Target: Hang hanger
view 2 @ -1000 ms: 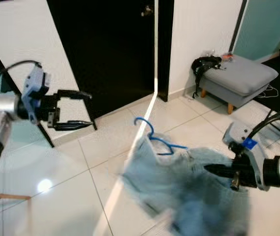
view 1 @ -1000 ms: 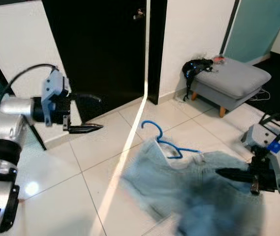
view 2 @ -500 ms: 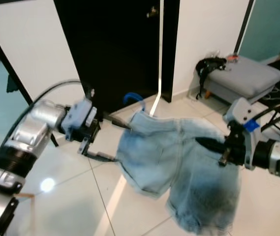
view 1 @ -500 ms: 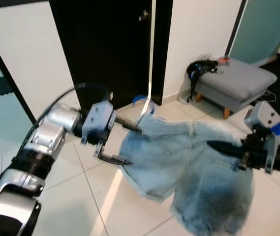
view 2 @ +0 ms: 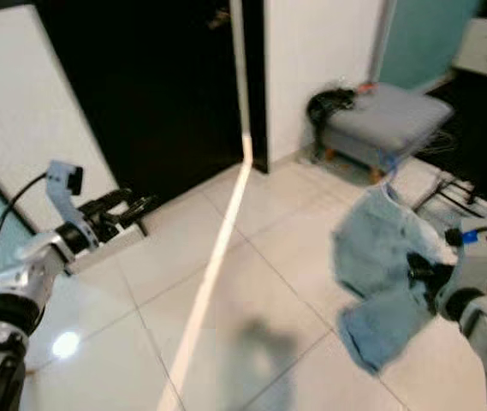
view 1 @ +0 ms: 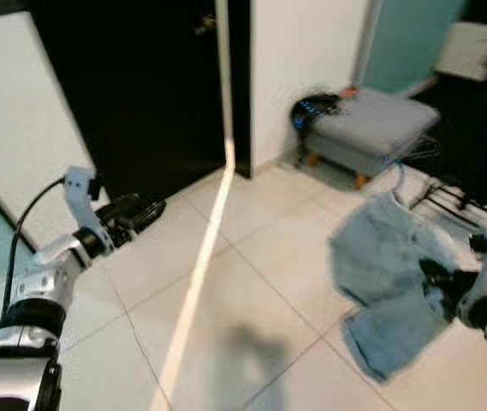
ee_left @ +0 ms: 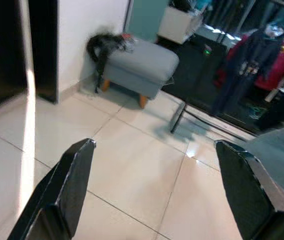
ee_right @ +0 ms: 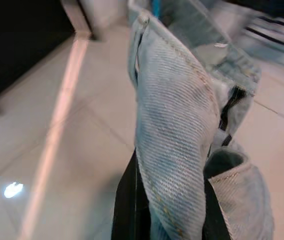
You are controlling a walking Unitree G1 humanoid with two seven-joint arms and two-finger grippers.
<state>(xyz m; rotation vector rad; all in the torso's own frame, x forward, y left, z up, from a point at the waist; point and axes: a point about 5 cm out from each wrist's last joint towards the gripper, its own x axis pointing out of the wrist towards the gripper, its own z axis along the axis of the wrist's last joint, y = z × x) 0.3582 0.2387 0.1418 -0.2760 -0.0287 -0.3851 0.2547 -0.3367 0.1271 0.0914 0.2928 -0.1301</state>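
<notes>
Right tool [ee_right: 169, 210] clamped on denim shorts [view 1: 384, 265]; left tool [ee_left: 151, 185] apart, holding nothing.

Glossy white tiled floor [view 1: 252, 282], grey footstool [view 1: 371, 128] standing on it by the wall

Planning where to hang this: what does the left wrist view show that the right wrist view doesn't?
Left wrist view: the open left gripper, a grey footstool against the wall, and dark and red clothes hanging at the back. Right wrist view: the right gripper shut on the denim shorts, seen close, with a bit of blue hanger at the waistband. Both: pale floor tiles.
</notes>
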